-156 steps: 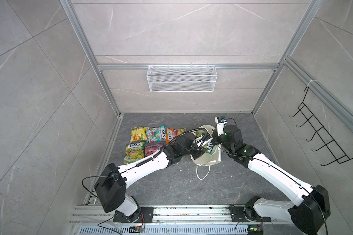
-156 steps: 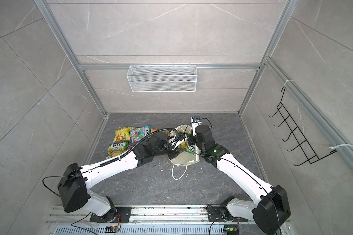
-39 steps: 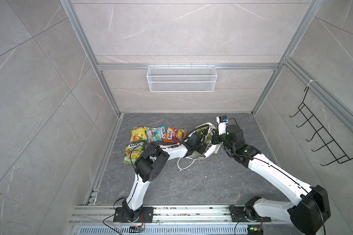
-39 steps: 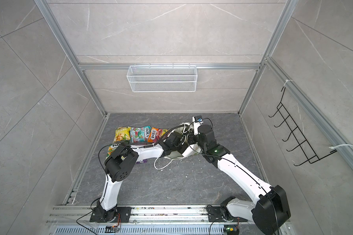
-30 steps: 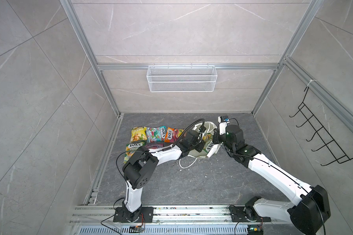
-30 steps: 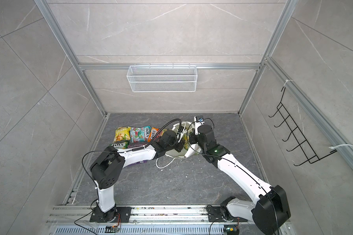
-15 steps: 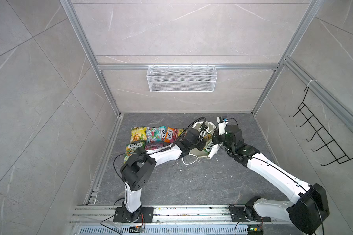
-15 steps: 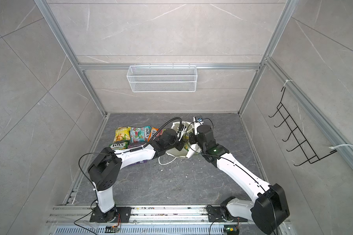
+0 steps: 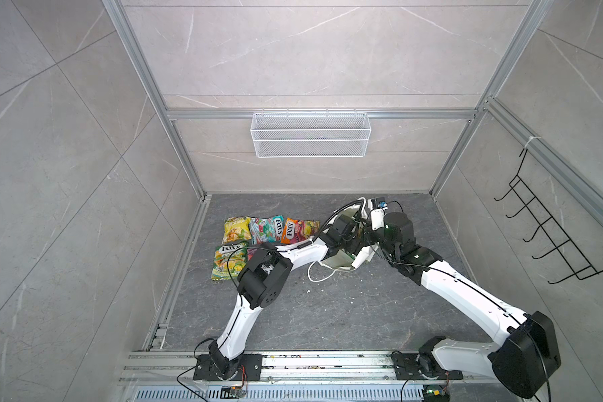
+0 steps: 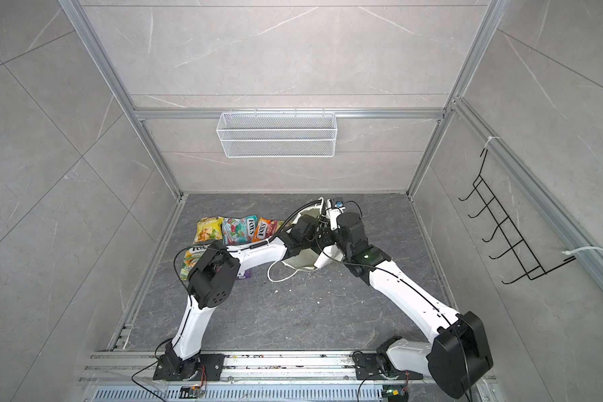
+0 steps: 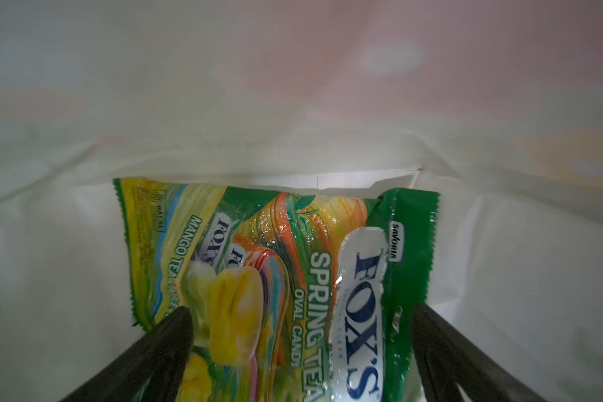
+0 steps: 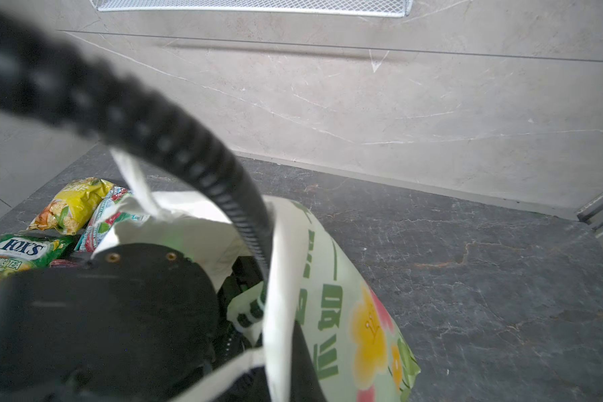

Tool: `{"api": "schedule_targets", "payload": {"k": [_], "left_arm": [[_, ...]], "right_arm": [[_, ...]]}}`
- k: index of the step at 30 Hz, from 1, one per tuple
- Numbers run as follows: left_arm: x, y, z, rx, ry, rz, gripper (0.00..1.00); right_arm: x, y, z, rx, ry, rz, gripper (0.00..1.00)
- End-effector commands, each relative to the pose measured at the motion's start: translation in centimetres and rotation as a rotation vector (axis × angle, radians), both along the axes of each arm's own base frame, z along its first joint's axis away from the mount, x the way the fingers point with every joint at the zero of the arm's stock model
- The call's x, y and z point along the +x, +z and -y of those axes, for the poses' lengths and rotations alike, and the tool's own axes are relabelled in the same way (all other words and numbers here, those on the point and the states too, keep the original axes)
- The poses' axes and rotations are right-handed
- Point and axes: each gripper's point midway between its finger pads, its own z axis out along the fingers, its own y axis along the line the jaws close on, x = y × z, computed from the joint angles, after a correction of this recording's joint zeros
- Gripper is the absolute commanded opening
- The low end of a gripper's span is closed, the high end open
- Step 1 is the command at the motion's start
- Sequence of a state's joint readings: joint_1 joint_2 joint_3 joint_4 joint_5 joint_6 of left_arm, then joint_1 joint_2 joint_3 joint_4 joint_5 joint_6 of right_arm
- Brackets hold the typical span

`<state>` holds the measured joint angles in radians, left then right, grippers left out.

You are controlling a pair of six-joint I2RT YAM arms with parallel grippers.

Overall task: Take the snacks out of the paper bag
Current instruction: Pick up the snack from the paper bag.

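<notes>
L gripper: just spread wide inside paper bag, straddling green-yellow packet | R gripper: pinching bag rim | likely next: close on packet, lift out

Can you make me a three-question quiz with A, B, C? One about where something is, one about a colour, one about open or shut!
1. Where is the left gripper? A) in the wire basket B) inside the paper bag C) on the wall hooks
2. What colour is the packet in the bag? A) green and yellow B) blue C) black
3. The gripper's jaws are: A) open B) shut on the packet C) shut on a handle
1 B: white bag walls surround its fingers. 2 A: green-yellow wrapper. 3 A: its fingers stand apart, flanking the packet.
</notes>
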<state>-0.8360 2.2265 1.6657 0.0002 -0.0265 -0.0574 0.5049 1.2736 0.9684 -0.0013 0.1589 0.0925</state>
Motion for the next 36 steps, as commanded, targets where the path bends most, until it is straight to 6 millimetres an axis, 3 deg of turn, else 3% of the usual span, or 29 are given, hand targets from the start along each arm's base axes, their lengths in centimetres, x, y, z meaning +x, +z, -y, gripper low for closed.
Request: {"api": "schedule_targets", "payload": {"k": [1,3,4,7,10,12,15,17,20,22,30,36], "left_arm": [[0.2,-3.1,-0.2,0.044,0.03,-0.084,1.0],[0.2,-3.7,0.1,0.039,0.03,-0.114,1.0],[0.0,-5.8,0.1,0.057,0.033,-0.148,1.0],[-0.2,-7.4,0.4,0.06,0.034,-0.194,0.96],[-0.4,-8.8,0.6,0.057,0.015,-0.238,0.75],[-0.4,-9.3,0.6,0.05,0.007,-0.256,0.46],[-0.2,-9.2,0.3,0.034,0.001,-0.272,0.22],[-0.2,-8.1,0.1,0.02,-0.002,-0.241,0.11],[-0.1,-6.1,-0.4,0.009,-0.002,-0.182,0.07],[0.1,-3.5,-0.5,-0.012,-0.004,-0.133,0.0],[-0.2,4.6,-1.4,-0.106,-0.017,0.018,0.0],[-1.4,9.5,-2.4,-0.178,-0.026,0.102,0.0]], "right_arm": [[-0.3,1.1,-1.9,0.04,0.09,0.036,0.0],[-0.5,1.0,-2.1,0.049,0.103,0.034,0.0],[-0.6,0.9,-2.1,0.051,0.108,0.031,0.0],[-0.8,0.9,-2.0,0.055,0.11,0.034,0.0],[-0.9,0.8,-2.0,0.058,0.111,0.039,0.0],[-0.9,0.7,-2.0,0.059,0.109,0.037,0.0],[-0.9,0.8,-1.9,0.059,0.105,0.04,0.0],[-0.9,0.9,-1.7,0.054,0.097,0.044,0.0],[-0.8,0.9,-1.3,0.04,0.077,0.038,0.0],[-0.6,0.8,-1.1,0.033,0.059,0.034,0.0],[-0.3,0.6,-0.3,0.017,0.009,0.023,0.0],[-0.1,0.5,0.6,-0.001,-0.04,0.024,0.0]]}}
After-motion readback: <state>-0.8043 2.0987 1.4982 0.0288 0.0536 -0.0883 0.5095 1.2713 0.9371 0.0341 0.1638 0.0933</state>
